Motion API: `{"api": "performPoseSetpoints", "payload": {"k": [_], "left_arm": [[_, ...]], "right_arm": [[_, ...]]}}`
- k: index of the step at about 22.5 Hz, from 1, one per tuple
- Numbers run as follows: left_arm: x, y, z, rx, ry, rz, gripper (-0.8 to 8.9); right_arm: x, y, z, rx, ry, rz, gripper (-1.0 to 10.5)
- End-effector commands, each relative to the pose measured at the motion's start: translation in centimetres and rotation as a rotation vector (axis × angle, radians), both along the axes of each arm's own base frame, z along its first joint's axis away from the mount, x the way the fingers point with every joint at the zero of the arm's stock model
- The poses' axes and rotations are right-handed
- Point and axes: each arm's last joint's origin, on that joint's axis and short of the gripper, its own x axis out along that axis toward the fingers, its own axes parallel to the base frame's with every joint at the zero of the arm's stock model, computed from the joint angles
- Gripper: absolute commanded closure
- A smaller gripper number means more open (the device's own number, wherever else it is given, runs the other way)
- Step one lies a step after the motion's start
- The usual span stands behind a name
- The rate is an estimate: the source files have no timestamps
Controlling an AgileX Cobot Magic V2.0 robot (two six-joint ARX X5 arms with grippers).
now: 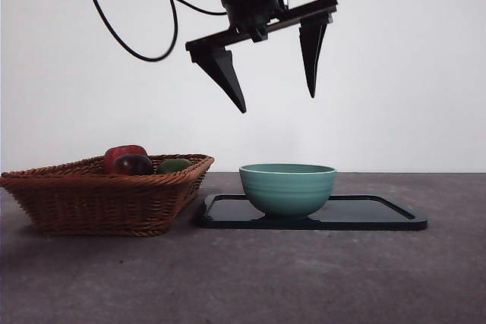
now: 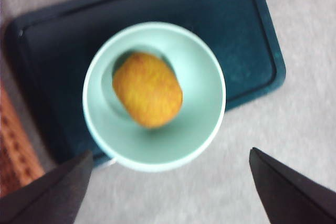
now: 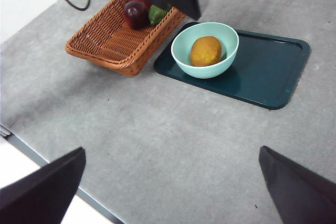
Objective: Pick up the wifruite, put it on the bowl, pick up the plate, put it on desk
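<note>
Orange-brown wifruite lies in bowl beneath open left gripper.

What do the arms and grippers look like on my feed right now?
The left gripper is matte black: two pointed, wedge-shaped jaws on a flat crossbar under a blocky black wrist, with a black cable looping behind. The right gripper shows only two black wedge-shaped jaws. No markings are visible on either.

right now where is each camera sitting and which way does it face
Front view: low at table height, looking level at the bowl and basket; the left tool hangs open above the bowl.
Left wrist view: straight down on the fruit in the bowl; its own open tips show.
Right wrist view: high and back, looking across the table, tips apart.
All share the bowl on the tray.
</note>
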Motion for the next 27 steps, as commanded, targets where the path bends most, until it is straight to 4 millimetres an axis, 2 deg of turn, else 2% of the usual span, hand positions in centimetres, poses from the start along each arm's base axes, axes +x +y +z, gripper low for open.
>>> {"api": "performPoseSetpoints", "payload": {"k": [1, 5, 9, 17, 27], "left_arm": [[1.1, -1.1, -1.4, -0.008, -0.02, -0.023, 2.92], [2.1, -1.9, -3.3, -0.004, -0.018, -0.023, 2.78], [2.8, -2.4, -4.4, -0.014, -0.031, -0.023, 2.78], [3.8, -2.6, -7.3, 0.022, 0.012, -0.008, 2.8], [4.2, -3.0, -9.1, 0.047, 0.036, -0.016, 2.82]], "right_arm": [[-0.1, 0.0, 0.4, 0.02, -0.012, 0.005, 3.8], [-0.1, 0.0, 0.4, 0.02, -0.011, 0.005, 3.8], [-0.1, 0.0, 0.4, 0.02, -0.011, 0.005, 3.8], [-0.1, 0.0, 0.4, 0.02, -0.01, 0.005, 3.8], [-0.1, 0.0, 0.4, 0.025, -0.006, 0.003, 3.8]]}}
